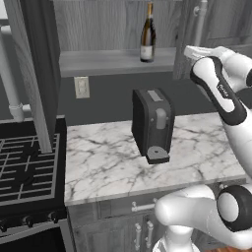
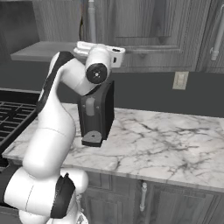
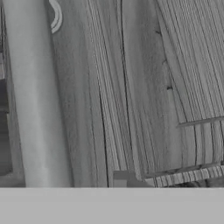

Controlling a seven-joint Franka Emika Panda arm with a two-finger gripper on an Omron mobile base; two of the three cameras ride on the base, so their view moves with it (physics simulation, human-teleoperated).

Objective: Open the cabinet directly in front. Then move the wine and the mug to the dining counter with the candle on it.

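Observation:
The cabinet's left door (image 1: 34, 64) stands swung wide open. On the bare shelf (image 1: 108, 61) inside stands the wine (image 1: 147, 34), dark with a gold top and pale label. The right door (image 1: 216, 24) looks shut or nearly so, its silver bar handle (image 1: 199, 22) upright. My gripper (image 1: 188, 50) is at that door's inner edge, beside the lower part of the handle (image 2: 92, 22). In the hand view the handle (image 3: 37, 96) runs down the left, beside the wood-grain door face (image 3: 144, 87), not between the fingers. The fingertips are hidden. The mug, dining counter and candle are out of view.
A black coffee machine (image 1: 152, 125) stands on the marble worktop (image 1: 108, 162) under the cabinet, below my arm. A black stove (image 1: 24, 167) lies to the left. A wall outlet (image 1: 81, 87) sits under the shelf. Lower drawers (image 1: 142, 206) run along the front.

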